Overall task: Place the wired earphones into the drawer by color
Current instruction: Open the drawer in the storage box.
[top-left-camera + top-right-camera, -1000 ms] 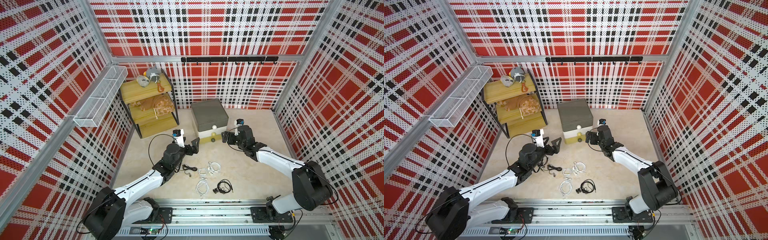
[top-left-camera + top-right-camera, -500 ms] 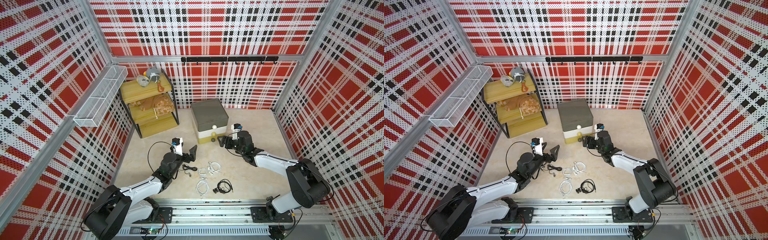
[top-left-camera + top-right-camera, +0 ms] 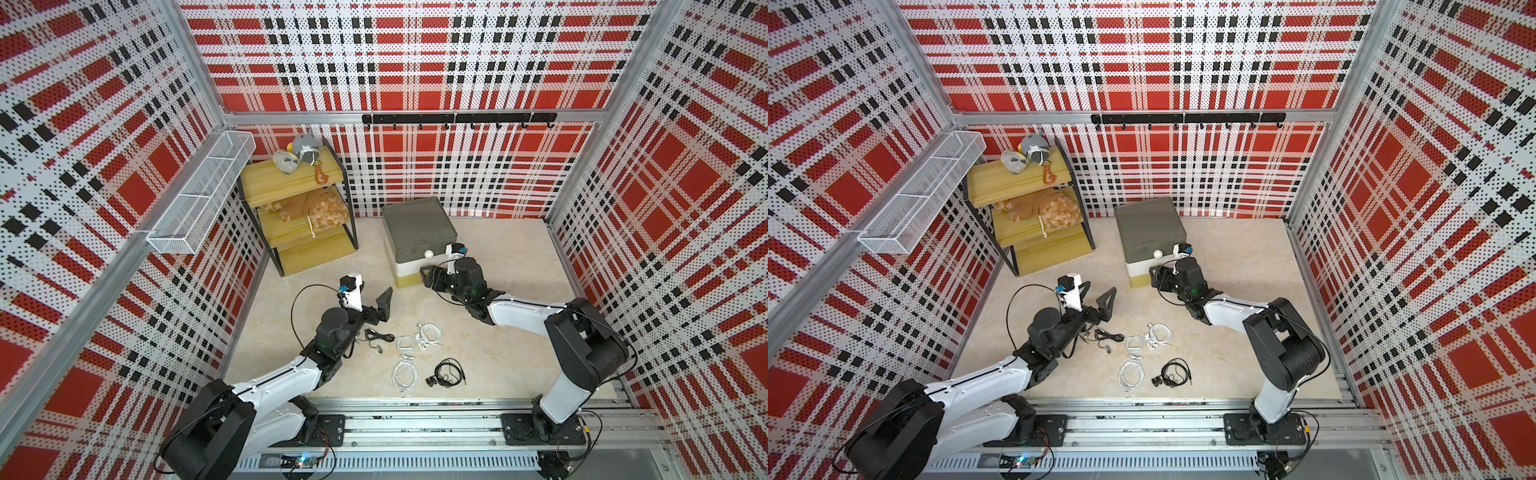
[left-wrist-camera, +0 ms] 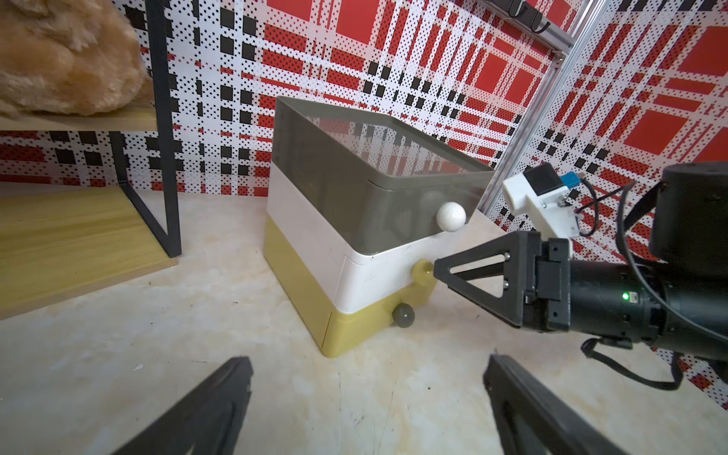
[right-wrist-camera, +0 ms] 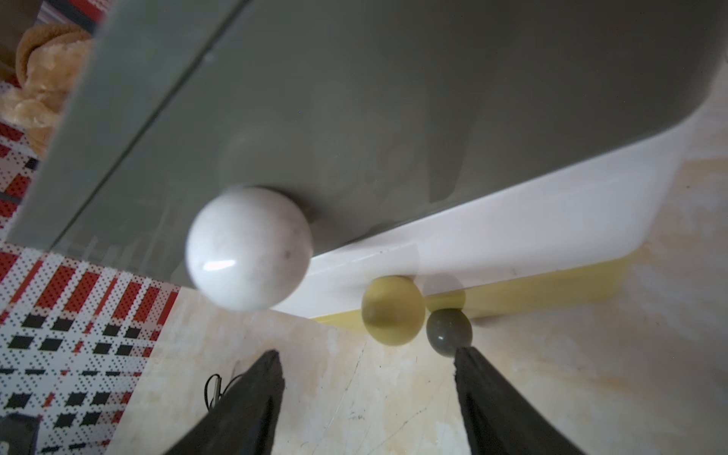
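While the right jaws sit spread in front of the drawer (image 3: pixel 417 232), I see nothing pinched between them. On the right wrist view the yellow knob (image 5: pixel 393 311) of the white tier lies just ahead of the gap, not yet between the tips. The grey knob (image 5: pixel 449 331) of the mustard tier sits right at one fingertip (image 5: pixel 468 358); touching or not, I cannot tell. The white knob (image 5: pixel 248 248) of the dark grey tier is off to one side of the jaws, nearer the camera than the other two. All three tiers look pushed in.

Left jaws are spread wide and empty, aimed toward the drawer and well apart from it.

The wired earphones (image 3: pixel 404 343) lie loose on the bench (image 3: pixel 498 361) behind the left jaws, near that wrist. A black coil (image 3: pixel 376 335) is closest to those jaws. I count three white coils past it, and another black coil (image 3: pixel 449 371) lies farthest from them. The whole bunch is well apart from the right jaws. I cannot make out a red bundle for sure.
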### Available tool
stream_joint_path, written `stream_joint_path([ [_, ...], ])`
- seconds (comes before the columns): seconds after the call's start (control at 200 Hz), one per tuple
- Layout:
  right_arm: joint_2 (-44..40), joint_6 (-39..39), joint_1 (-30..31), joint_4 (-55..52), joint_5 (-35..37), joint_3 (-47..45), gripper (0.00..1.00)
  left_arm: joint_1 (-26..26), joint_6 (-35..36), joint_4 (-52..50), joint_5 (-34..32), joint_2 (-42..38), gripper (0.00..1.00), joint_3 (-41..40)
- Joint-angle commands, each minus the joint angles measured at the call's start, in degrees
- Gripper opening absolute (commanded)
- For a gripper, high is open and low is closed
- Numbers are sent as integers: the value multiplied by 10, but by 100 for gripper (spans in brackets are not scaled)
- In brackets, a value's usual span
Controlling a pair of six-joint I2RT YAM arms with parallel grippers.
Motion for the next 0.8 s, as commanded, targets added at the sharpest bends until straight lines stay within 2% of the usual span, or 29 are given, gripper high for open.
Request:
stream_joint_path([
  [0.0,15,15,1,16,14,15,69,0,9,15,-7,-9,99,-9],
  [0.296,39,12,1,16,26,37,56,1,10,14,-10,-7,99,-9],
  [0.797,65,17,1,24,21,53,44,1,12,14,-18,-8,99,-11],
])
